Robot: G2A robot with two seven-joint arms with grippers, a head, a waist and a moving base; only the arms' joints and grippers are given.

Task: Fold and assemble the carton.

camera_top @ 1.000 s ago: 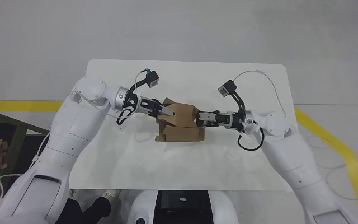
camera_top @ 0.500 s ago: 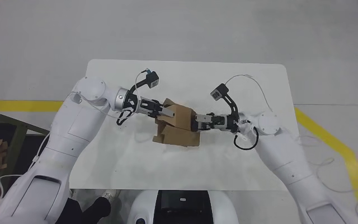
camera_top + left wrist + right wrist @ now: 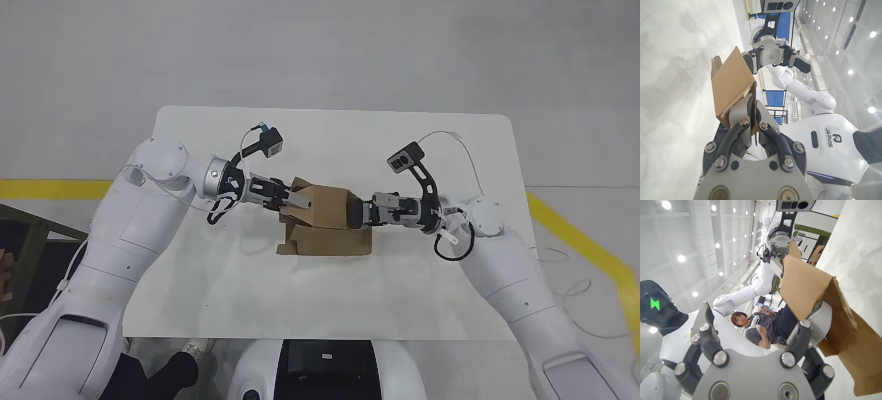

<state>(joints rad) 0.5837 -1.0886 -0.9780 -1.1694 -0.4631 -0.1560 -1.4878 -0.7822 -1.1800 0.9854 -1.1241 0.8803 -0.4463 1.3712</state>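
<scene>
Since half a second ago I see the right gripper [image 3: 358,211] drawn back rightward and the carton [image 3: 325,222] levelled again at mid-table [image 3: 430,290]. Its jaws stand wide open, one finger against the carton's right end, the other clear of it. The left gripper [image 3: 292,204] is clamped on the carton's left flap.
</scene>
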